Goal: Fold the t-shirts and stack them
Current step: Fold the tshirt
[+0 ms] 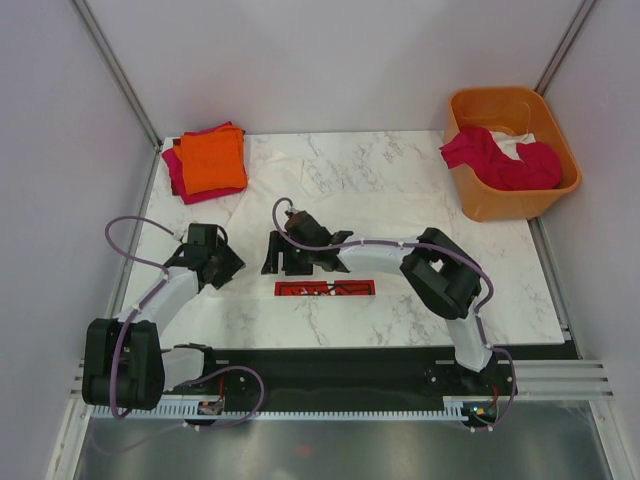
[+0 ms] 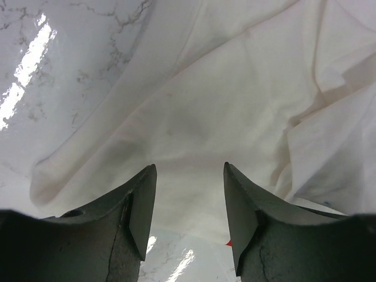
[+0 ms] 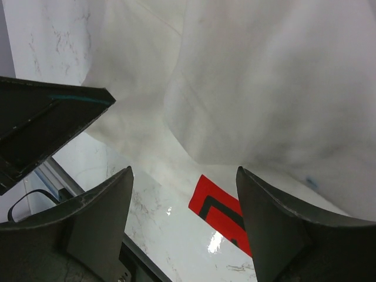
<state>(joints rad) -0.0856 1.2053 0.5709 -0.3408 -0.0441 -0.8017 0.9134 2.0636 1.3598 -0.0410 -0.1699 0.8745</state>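
My left claw (image 2: 190,171) is spread, with nothing pinched between its two dark fingers (image 2: 138,205). The white t-shirt (image 2: 223,106) lies rumpled just under and ahead of it. A soft fold runs off to the claw's left, onto the bare marble table (image 2: 70,64).

My right claw (image 3: 183,173) is spread even wider and grips nothing either. The same white shirt fills the view ahead of it. The red logo panel (image 3: 220,214) shows below the gap, towards its right finger, at the near edge of the cloth.

From overhead, both claws sit low over the near part of the shirt, which is hard to make out against the marble. The left one is further left and the right one is near it. The logo panel lies just behind the right claw, towards the arm bases. I cannot tell whether any fingertip touches the cloth.

Well ahead of the left claw, a folded orange t-shirt (image 1: 212,160) rests on a folded magenta t-shirt (image 1: 176,180) at the back left corner. Far off to the right of the right claw, an orange tub (image 1: 500,95) stands at the back right corner. It holds a crumpled magenta t-shirt (image 1: 495,165) and some white cloth (image 1: 515,147).
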